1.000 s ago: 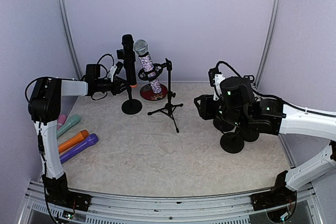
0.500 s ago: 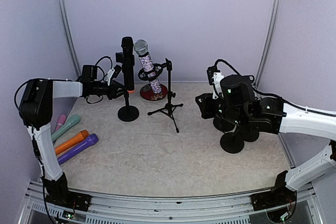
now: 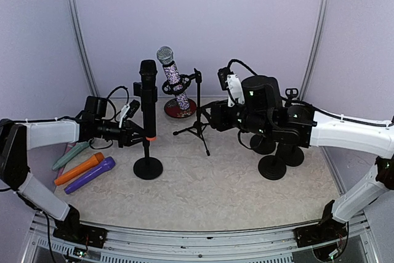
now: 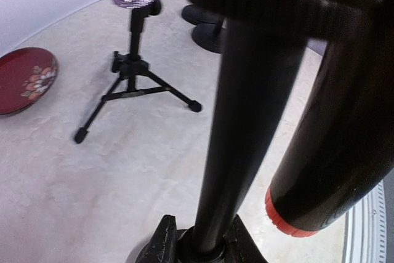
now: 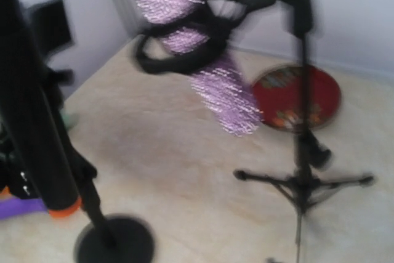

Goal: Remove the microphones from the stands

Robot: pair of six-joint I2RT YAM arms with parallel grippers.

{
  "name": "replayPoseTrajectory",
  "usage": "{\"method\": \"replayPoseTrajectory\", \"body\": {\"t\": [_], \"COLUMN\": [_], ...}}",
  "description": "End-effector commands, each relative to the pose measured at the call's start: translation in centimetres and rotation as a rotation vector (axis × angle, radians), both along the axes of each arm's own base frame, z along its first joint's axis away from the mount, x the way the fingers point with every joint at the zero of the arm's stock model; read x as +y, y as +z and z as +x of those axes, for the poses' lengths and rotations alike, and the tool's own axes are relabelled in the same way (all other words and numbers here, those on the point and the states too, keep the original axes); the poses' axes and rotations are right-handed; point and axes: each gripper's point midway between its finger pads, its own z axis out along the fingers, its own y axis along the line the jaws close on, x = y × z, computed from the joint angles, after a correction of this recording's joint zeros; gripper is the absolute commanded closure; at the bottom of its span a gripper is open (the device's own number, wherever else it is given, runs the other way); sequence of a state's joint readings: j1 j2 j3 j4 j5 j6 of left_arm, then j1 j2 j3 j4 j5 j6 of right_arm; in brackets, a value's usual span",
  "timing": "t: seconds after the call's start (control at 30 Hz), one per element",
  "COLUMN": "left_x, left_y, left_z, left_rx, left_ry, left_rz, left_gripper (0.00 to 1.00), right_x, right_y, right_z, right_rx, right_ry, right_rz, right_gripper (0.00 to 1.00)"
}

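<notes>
Two arms showed from above: the left gripper (image 3: 134,132) was clamped from nine o'clock on the pole (image 3: 146,149) of the stand (image 3: 148,168), with the black microphone (image 3: 148,100) upright in the stand's clip, while the right gripper (image 3: 208,115) hung at three o'clock of the tripod (image 3: 198,129), its jaws impossible to judge. The left wrist showed its fingers (image 4: 165,244) pinching that pole, the microphone just beside it at three o'clock. The right wrist's blurred view had the microphone at nine o'clock.

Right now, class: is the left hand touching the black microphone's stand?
Touching. The left wrist view shows the left hand clamped on the stand pole, a finger pressed against each side with no gap.
</notes>
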State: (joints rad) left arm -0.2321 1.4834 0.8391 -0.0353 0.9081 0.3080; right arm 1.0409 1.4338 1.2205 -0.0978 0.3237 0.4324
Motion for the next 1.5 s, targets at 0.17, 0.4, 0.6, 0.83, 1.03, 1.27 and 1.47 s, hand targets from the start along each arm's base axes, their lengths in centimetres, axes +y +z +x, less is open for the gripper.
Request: {"method": "replayPoseTrajectory", "body": {"t": [0.17,0.4,0.6,0.83,1.03,1.27,1.47], "left_x": [-6.8,-7.5,-7.2,-6.8,-6.7,-6.5,-6.1], "left_y": [3.6,4.0,4.2,4.2,3.6,3.5,3.9], "left_z": [-3.8,-4.6,-5.0,-5.0,-5.5,-5.4,-5.2], "left_rx": [-0.127,-0.167,-0.203,-0.245,-0.285,-0.291,-0.281], "left_ry": [-0.150,-0.170,-0.176,-0.163,-0.170,-0.160,-0.158], "left_rz": [-0.028,-0.012,0.009,0.025,0.060,0.076,0.086], "left_gripper": [1.00,1.00,1.00,1.00,1.00,0.91,0.62], "right_x": [8.4,10.0,11.0,10.2,9.8,12.0,12.2], "right_y": [4.9,4.4,3.5,1.6,1.5,3.1,3.8], "right_z": [-6.2,-4.9,-3.6,-1.6,-1.2,-3.7,-4.2], "right_rx": [-0.116,-0.073,-0.043,-0.004,0.004,-0.061,-0.073], "right_ry": [0.317,0.253,0.200,0.051,0.011,0.217,0.251], "right_rz": [0.124,0.128,0.112,0.040,0.054,0.126,0.145], "right_gripper": [0.20,0.20,0.31,0.34,0.29,0.39,0.65]}}
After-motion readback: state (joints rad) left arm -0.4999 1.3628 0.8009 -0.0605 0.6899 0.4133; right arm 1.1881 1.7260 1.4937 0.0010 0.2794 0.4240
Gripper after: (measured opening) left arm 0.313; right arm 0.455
